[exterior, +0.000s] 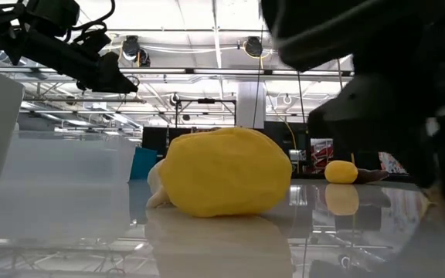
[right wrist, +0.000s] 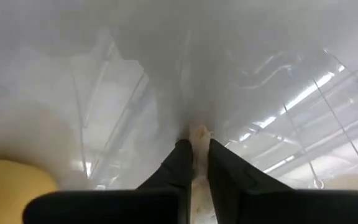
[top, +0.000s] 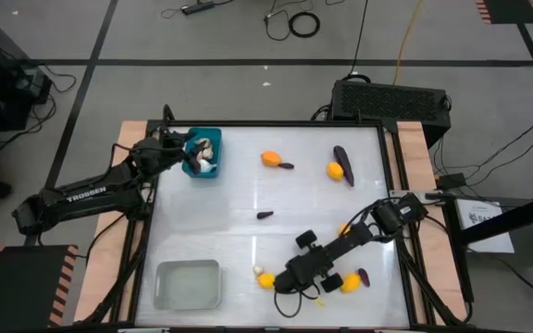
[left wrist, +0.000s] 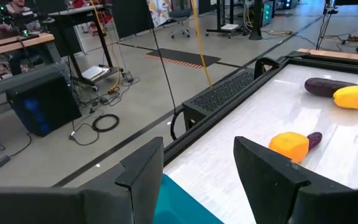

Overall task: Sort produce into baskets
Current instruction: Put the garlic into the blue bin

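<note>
My right gripper (right wrist: 195,148) pinched a small whitish piece at the table's near edge.

My fingers (right wrist: 178,163) were nearly together on the white tabletop (top: 248,190), a beige scrap, seemingly a garlic bulb (right wrist: 199,132), clamped at their tips, a yellow lemon (top: 266,278) just beside them. My left gripper (left wrist: 194,168) hung over the teal bin (top: 207,154) with its fingers parted and nothing between them; the bin held pale bulbs. The translucent bin (top: 188,284) sat at the near left corner. More lemons and an eggplant (top: 342,163) lay scattered across the table.

Teal bin (top: 204,154) holds bulbs; grey bin (top: 188,284) near edge.
</note>
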Robot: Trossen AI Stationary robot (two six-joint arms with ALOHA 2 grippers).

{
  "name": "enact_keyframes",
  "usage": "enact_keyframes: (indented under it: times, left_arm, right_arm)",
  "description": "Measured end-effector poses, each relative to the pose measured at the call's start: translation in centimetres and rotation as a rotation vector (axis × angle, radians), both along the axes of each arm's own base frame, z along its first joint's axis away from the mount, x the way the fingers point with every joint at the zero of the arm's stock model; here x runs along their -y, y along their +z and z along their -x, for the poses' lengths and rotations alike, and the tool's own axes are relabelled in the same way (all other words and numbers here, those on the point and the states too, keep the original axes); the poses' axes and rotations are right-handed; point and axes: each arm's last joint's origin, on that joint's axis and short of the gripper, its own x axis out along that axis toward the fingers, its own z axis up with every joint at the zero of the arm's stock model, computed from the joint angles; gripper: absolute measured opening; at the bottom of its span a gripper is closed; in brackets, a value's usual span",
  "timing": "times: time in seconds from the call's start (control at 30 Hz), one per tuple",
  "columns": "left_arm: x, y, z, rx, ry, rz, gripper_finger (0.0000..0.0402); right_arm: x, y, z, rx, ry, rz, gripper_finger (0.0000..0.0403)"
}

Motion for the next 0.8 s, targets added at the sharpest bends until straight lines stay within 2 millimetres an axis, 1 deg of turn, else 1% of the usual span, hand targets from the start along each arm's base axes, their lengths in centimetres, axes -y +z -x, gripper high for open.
enact_keyframes:
  times: [0.2,0.33,0.4,0.5,0.57,0.7,0.8]
  left_arm:
    - [0.0,0.0,0.0,0.000,0.000,0.000,0.0203]
    - [0.0,0.0,0.0,-0.001,0.000,0.000,0.0203]
    - [0.0,0.0,0.0,-0.001,0.000,0.000,0.0203]
    - [0.0,0.0,0.0,-0.001,0.000,0.000,0.0203]
    - [0.0,0.0,0.0,-0.001,0.000,-0.001,0.0203]
    - [0.0,0.0,0.0,-0.007,-0.001,-0.005,0.0203]
    - [0.0,0.0,0.0,-0.008,-0.002,-0.005,0.0203]
  right_arm:
    - [2.8,0.9,-1.8,0.024,-0.054,0.029,0.0026]
    - [5.4,1.9,-3.7,0.085,-0.062,0.042,0.0026]
    - [7.1,2.6,-5.1,0.147,-0.066,0.045,0.0025]
    - [10.0,3.9,-7.5,0.301,-0.081,0.078,0.0025]
    - [12.0,4.9,-9.3,0.435,-0.114,0.087,0.0025]
    - [15.8,7.1,-12.7,0.728,-0.192,0.054,0.0025]
    - [18.3,8.5,-14.9,0.956,-0.210,0.041,0.0025]
